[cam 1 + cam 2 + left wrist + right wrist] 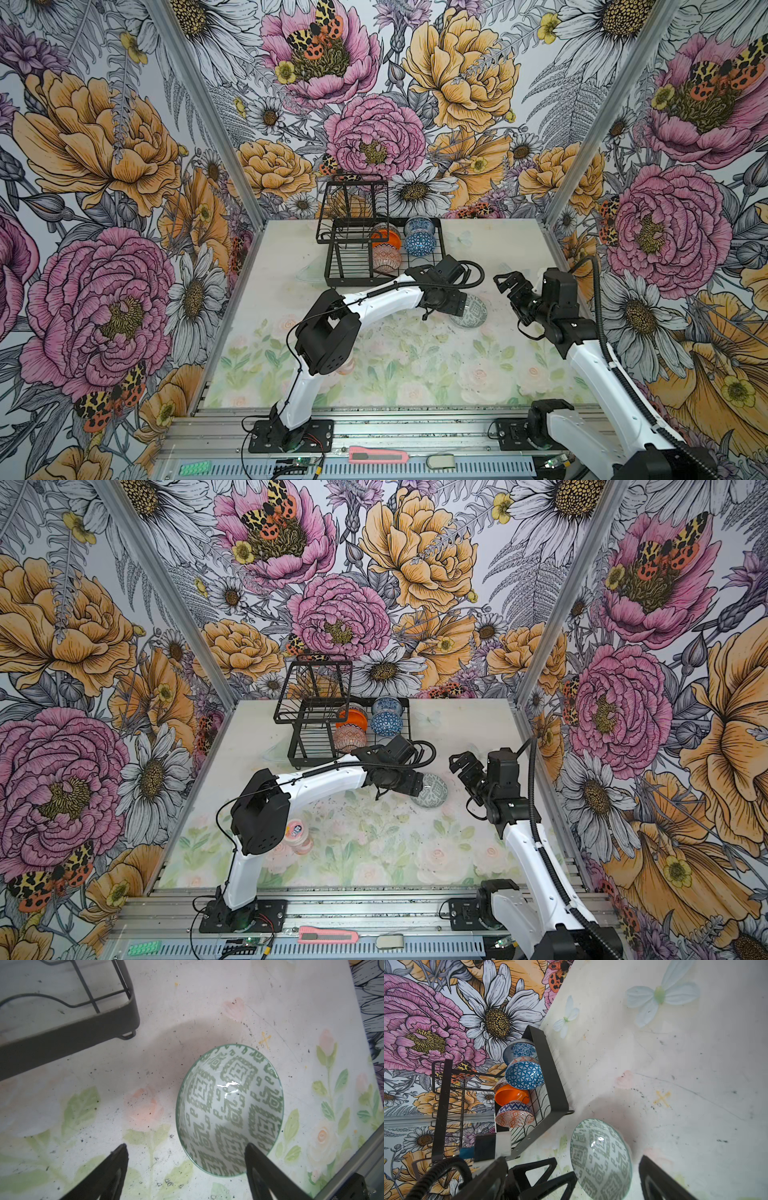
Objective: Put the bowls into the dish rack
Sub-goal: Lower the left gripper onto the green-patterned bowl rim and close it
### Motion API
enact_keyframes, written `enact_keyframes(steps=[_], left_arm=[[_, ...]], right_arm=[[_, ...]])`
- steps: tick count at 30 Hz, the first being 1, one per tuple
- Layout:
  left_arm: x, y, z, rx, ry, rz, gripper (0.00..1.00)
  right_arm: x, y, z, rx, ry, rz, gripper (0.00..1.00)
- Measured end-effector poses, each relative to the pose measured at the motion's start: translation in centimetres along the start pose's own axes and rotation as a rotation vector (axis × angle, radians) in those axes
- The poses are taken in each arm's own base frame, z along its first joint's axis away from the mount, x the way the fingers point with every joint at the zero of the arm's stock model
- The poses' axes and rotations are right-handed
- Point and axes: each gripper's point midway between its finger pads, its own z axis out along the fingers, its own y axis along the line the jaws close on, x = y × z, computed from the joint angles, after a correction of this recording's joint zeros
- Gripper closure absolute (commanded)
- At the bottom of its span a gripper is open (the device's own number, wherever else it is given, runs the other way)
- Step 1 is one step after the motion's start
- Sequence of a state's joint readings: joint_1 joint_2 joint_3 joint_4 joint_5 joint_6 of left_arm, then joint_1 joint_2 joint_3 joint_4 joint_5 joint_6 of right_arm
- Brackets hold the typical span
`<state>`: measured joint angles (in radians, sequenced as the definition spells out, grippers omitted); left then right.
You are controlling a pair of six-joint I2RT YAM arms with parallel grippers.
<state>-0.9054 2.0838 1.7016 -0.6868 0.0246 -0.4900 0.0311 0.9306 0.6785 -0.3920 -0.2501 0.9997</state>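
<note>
L pincer spread, straddling near rim of grey-green bowl: one tip inside, other outside, not pinched yet. R pincer spread, empty, just beside bowl. Beyond: dish rack, four bowls already in. Step, prob.: last pickup. Next: pinch rim, lift, carry to free slot w/o knocking neighbours.

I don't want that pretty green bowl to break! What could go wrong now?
The left tool straddles the green bowl's rim, open. Pinching a glossy, sloped wall could make it slip or tip. The dish rack already holds four bowls on edge; a fifth might knock them. The right tool hangs close, so the two might bump.
</note>
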Motion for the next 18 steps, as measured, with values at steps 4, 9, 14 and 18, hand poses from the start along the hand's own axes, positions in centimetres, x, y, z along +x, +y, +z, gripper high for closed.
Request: enact_keyframes(steps=[4, 9, 14, 18], left_arm=[[0.1, 0.7, 0.3, -0.001, 0.018, -0.041, 0.19], [0.6, 1.3, 1.4, -0.003, 0.053, -0.065, 0.28], [1.4, 1.3, 3.4, -0.005, 0.100, -0.075, 0.38], [1.7, 1.2, 4.2, -0.001, 0.126, -0.085, 0.49]], right_arm=[[0.0, -0.2, -0.7, -0.006, -0.015, -0.006, 0.01], [0.1, -0.7, -1.0, -0.003, -0.024, 0.001, 0.01], [0.2, -1.3, -0.9, 0.012, -0.020, 0.009, 0.01], [0.3, -1.3, -0.9, 0.012, -0.018, 0.009, 0.01]])
